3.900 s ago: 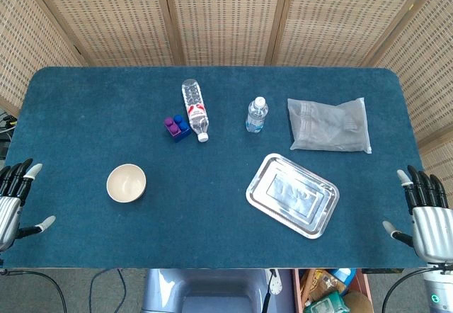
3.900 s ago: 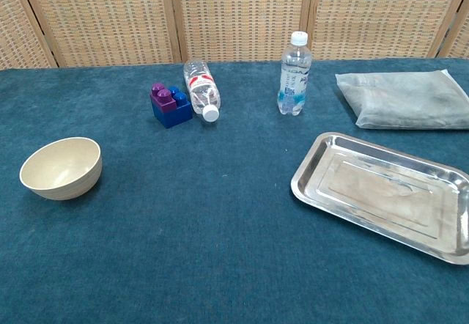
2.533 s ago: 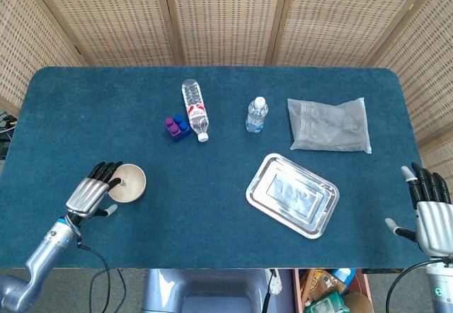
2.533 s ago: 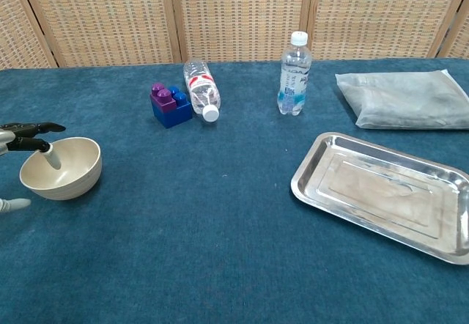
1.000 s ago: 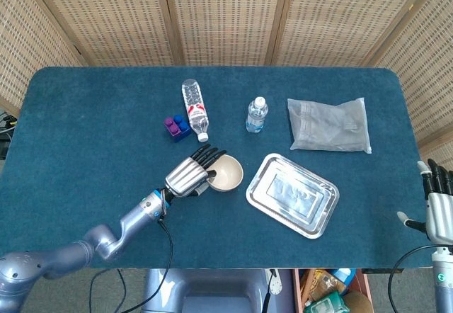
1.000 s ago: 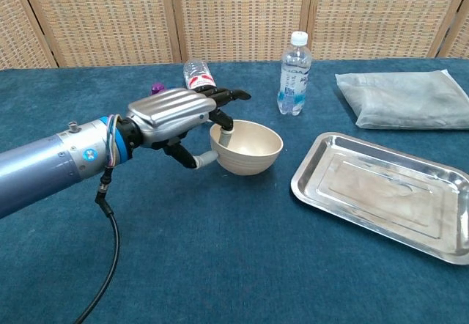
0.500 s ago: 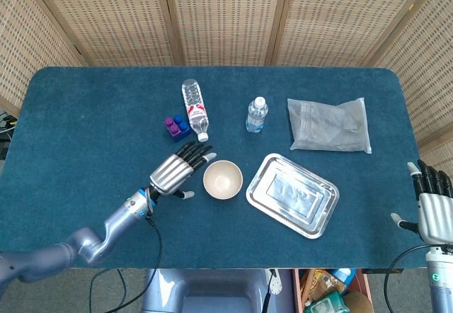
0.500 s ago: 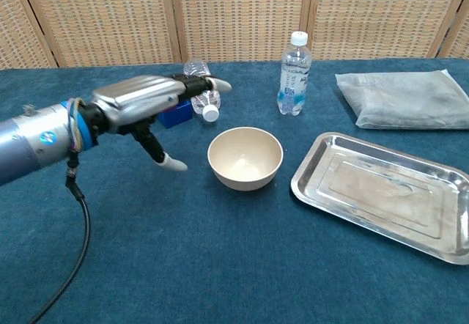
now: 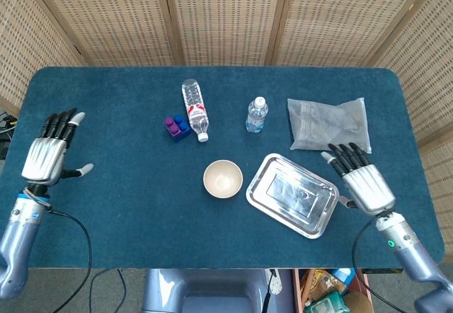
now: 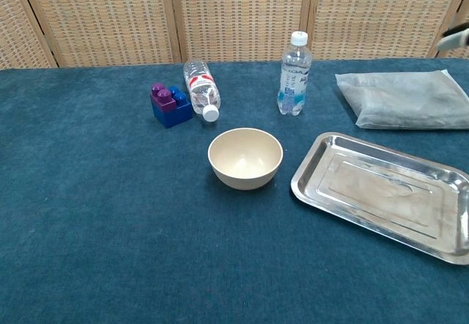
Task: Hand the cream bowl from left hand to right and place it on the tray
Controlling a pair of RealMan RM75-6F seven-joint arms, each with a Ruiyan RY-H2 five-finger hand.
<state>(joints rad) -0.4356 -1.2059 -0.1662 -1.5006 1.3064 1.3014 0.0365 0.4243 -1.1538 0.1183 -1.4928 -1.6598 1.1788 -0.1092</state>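
The cream bowl (image 9: pixel 223 178) (image 10: pixel 245 157) stands upright on the blue table, just left of the steel tray (image 9: pixel 291 195) (image 10: pixel 388 194), with no hand touching it. My left hand (image 9: pixel 49 154) is far off at the table's left edge, open with fingers spread and empty. My right hand (image 9: pixel 362 180) hovers at the tray's right end, open and empty. In the chest view only a fingertip (image 10: pixel 454 38) shows at the top right corner.
A bottle lying on its side (image 9: pixel 195 109) and a purple-and-blue block (image 9: pixel 176 127) sit behind the bowl. An upright water bottle (image 9: pixel 257 115) and a grey plastic bag (image 9: pixel 330 124) lie behind the tray.
My left hand has pulled back from beside the bowl to the far left edge. My right hand has come in from the right edge to the tray's right end. The bowl has moved from the table's left side to the middle.
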